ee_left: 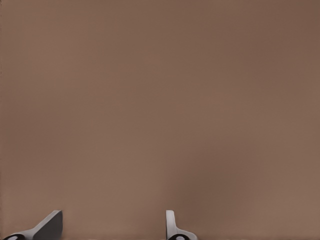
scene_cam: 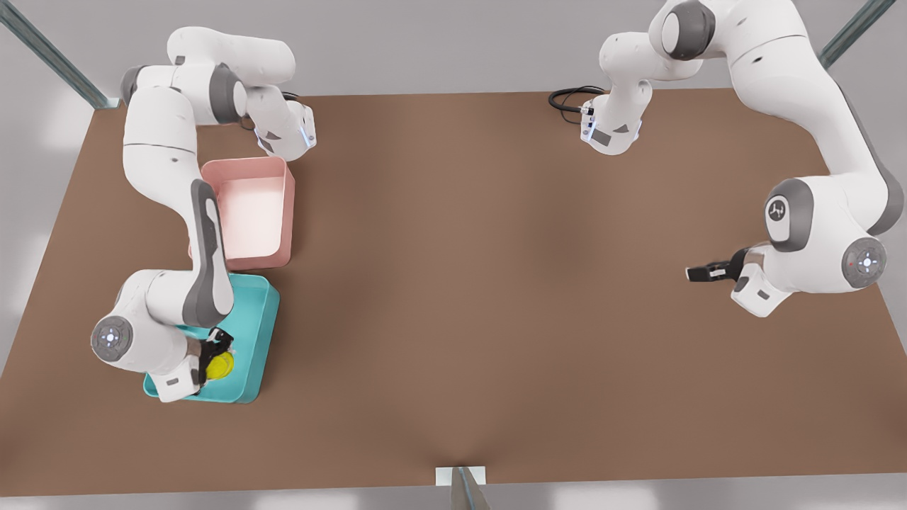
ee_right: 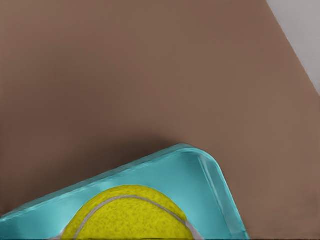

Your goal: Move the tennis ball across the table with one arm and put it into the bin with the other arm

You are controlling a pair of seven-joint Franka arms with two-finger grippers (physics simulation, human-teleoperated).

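Right claw (scene_cam: 221,348) grips tennis ball (scene_cam: 220,365) over bin (scene_cam: 263,333), beside pink tub (scene_cam: 283,212).

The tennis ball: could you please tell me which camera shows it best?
The right wrist view: the tennis ball looms large, seam visible, over the teal bin. The front view shows it small in the right pincer.

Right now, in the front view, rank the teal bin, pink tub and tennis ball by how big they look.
1. Teal bin, though an arm hides part, so only narrowly ahead.
2. Pink tub.
3. Tennis ball, far smallest.
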